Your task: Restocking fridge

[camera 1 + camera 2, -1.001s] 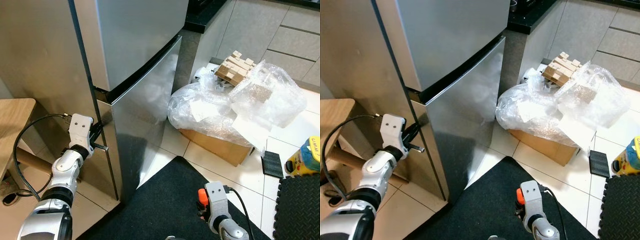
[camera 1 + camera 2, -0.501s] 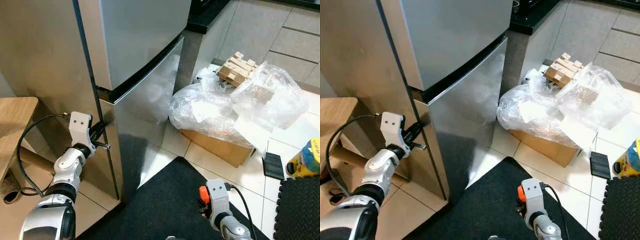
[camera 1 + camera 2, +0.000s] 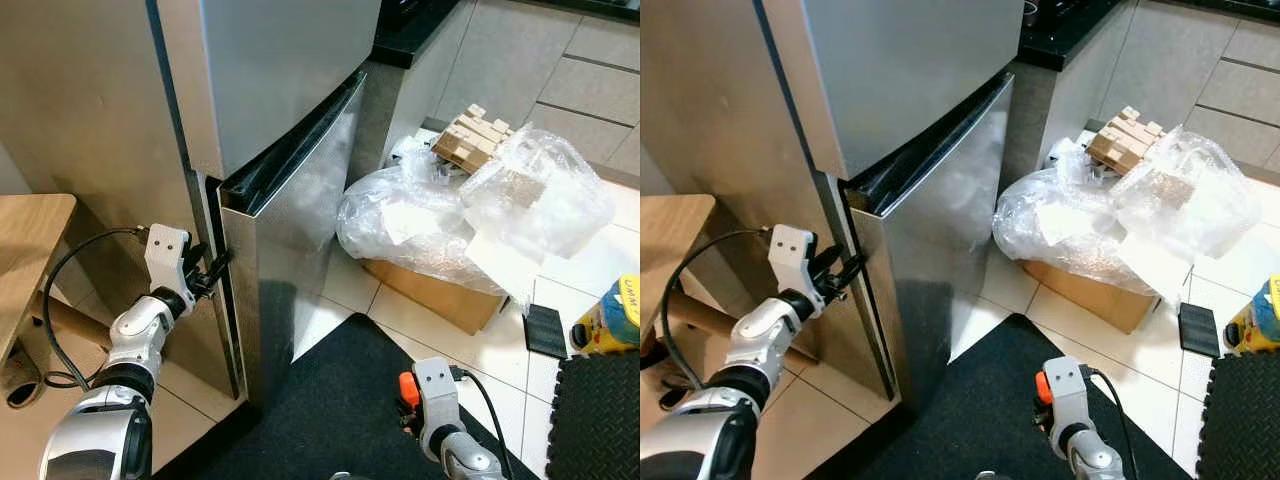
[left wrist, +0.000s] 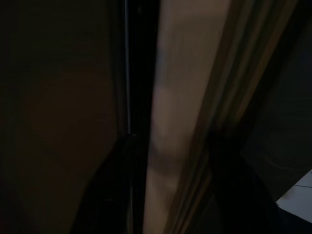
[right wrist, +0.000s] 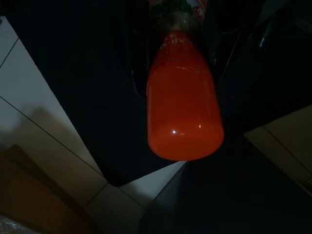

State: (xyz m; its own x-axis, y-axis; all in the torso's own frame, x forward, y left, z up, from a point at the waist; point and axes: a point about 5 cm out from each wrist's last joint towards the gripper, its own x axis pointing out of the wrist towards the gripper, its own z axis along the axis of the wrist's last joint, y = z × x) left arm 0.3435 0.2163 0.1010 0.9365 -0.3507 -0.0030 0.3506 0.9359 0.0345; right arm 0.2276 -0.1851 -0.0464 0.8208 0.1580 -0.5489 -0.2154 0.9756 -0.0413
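Note:
A steel fridge (image 3: pixel 270 70) stands ahead on the left. Its lower door (image 3: pixel 300 220) is ajar by a narrow gap, with the black seal showing along its top edge. My left gripper (image 3: pixel 215 270) is at the door's left edge, just under the upper door. In the left wrist view its fingers (image 4: pixel 114 195) sit either side of that edge, held apart. My right gripper (image 5: pixel 183 53) hangs low over the black mat (image 3: pixel 330 400), shut on an orange bottle (image 5: pixel 185 107) that points down. The bottle's orange (image 3: pixel 407 388) shows beside the right wrist.
A cardboard box (image 3: pixel 430 285) heaped with clear plastic wrap and wooden blocks (image 3: pixel 470 135) stands right of the fridge. A wooden table (image 3: pixel 30 230) is at my left. A yellow bottle (image 3: pixel 610 315) and a small dark pad (image 3: pixel 545 328) lie on the tiles at right.
The lower fridge door has swung out from flush to slightly ajar, and my left gripper has come with its edge. The right arm has stayed put.

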